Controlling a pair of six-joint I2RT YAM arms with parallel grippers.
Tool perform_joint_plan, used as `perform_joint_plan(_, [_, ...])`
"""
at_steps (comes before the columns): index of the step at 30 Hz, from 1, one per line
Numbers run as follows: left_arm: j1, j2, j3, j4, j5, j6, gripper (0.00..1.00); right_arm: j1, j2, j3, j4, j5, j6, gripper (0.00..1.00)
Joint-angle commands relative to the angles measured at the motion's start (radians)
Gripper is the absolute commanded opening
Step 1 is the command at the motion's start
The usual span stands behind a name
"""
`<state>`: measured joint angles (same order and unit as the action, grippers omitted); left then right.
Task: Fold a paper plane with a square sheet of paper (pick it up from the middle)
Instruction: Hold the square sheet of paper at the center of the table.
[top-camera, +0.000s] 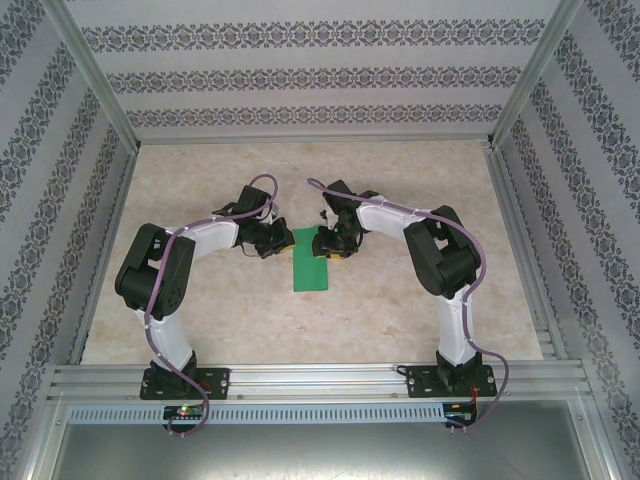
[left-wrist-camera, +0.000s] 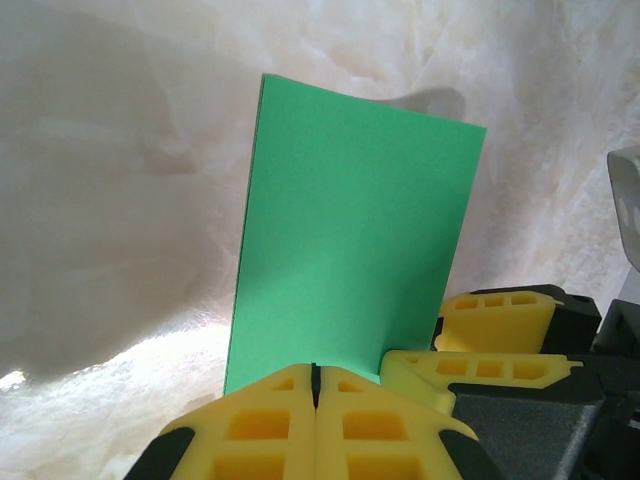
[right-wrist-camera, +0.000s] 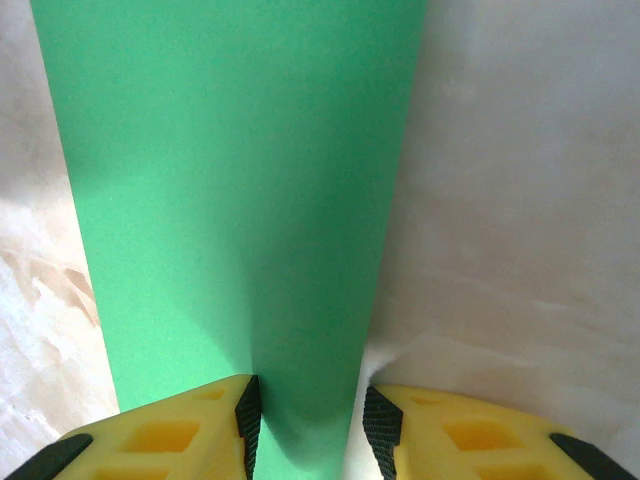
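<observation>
Green square sheet of paper (top-camera: 311, 262) lies flat on the beige table (top-camera: 420, 310), roughly mid-table, between the two arms. From the top cam it reads as a narrow upright rectangle, long axis running near-to-far, not a full square. Left gripper (top-camera: 277, 241) sits at the sheet's far-left corner area. Right gripper (top-camera: 330, 246) sits at the far-right edge, so both come in on the far end of the sheet from opp. sides, close to each other. In the left wrist cam the left gripper (left-wrist-camera: 315, 395) has its yellow fingers pressed together w/ only a thin seam between them. The paper (left-wrist-camera: 350, 250) runs straight away from the tips, its near edge hidden behind them. Can't tell if any paper is pinched in the seam; the sheet shows face-on, not edge-on to it. A faint second edge line runs down the sheet's left side there. The right gripper's fingers (left-wrist-camera: 480, 368) show at lower right of that view, at the sheet's right edge. In the right wrist cam the right gripper (right-wrist-camera: 310, 425) has its jaws apart w/ a clear gap. The paper (right-wrist-camera: 230, 200) fills the left and centre and reaches into that gap. The left finger sits over the green, the right finger over bare table, so the sheet's right edge falls between the tips.
</observation>
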<state>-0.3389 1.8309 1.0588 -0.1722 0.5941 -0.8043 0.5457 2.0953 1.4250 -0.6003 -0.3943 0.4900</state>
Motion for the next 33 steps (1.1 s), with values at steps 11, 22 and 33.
perform_joint_plan(11, [-0.025, 0.009, 0.012, -0.001, 0.029, 0.010, 0.05, 0.000, 0.155, -0.070, -0.016, 0.146, -0.011, 0.39])
perform_joint_plan(22, [-0.063, 0.076, 0.055, -0.055, 0.015, 0.039, 0.02, 0.003, 0.158, -0.074, -0.017, 0.154, -0.009, 0.39])
perform_joint_plan(33, [-0.069, 0.141, 0.077, -0.139, -0.050, 0.082, 0.00, 0.008, 0.149, -0.080, -0.012, 0.149, -0.008, 0.39])
